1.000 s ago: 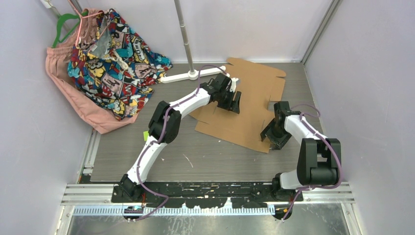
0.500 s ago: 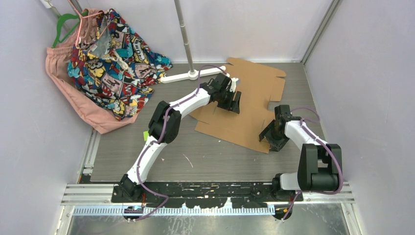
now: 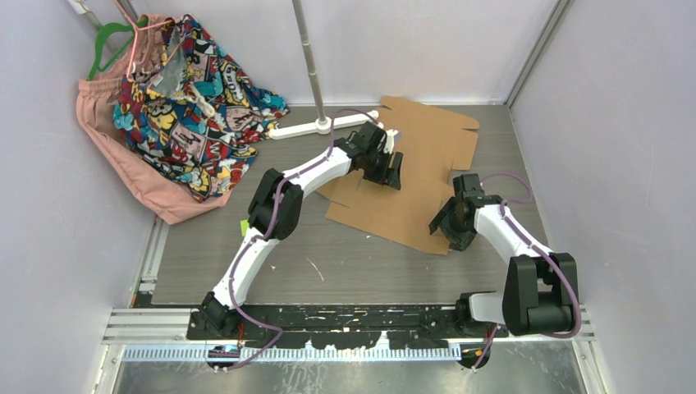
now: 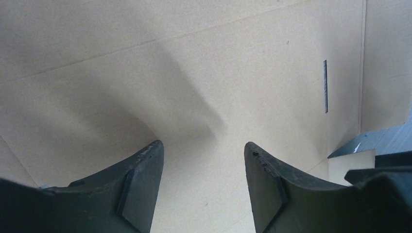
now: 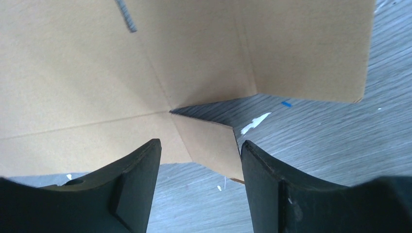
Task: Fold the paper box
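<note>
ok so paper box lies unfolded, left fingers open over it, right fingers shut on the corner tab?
No: right wrist view shows the right fingers open, corner tab ungripped below them. Rest holds: paper box unfolded, left fingers open over it.

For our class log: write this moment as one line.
box: unfolded | left fingers: open, over box | right fingers: open, at box edge
</note>
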You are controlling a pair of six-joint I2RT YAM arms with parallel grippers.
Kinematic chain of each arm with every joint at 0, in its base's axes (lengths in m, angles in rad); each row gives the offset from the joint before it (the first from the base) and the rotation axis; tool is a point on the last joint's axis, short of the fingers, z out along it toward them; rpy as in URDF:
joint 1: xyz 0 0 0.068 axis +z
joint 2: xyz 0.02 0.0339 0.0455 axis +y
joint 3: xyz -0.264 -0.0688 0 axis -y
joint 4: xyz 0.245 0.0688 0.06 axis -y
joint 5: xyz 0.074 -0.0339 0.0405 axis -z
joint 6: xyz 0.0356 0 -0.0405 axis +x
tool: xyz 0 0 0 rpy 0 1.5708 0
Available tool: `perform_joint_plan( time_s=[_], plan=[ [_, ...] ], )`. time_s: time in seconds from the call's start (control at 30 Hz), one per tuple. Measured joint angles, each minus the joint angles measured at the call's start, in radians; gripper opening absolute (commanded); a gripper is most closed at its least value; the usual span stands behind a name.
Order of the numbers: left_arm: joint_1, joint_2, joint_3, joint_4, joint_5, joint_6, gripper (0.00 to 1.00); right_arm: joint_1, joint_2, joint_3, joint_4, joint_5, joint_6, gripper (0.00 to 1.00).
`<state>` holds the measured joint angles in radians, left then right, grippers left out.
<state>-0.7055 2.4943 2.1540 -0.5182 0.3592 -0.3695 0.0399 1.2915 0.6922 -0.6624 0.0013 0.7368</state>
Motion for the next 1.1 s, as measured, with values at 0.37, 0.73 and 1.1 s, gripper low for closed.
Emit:
perform_joint_plan(
  time_s=[0.37, 0.73, 1.1],
  plan=[
    [0.001, 0.000, 0.000, -0.002, 0.001, -0.016, 0.63, 0.143, -0.008, 0.080, -0.060, 0.060, 0.009, 0.66],
    [0.000, 0.000, -0.001, 0.001, 0.000, -0.016, 0.63, 0.219, 0.063, 0.111, 0.008, 0.051, 0.044, 0.66],
    [0.000, 0.000, -0.002, 0.002, 0.000, -0.015, 0.62, 0.267, 0.144, 0.118, 0.046, 0.068, 0.054, 0.60]
  ],
)
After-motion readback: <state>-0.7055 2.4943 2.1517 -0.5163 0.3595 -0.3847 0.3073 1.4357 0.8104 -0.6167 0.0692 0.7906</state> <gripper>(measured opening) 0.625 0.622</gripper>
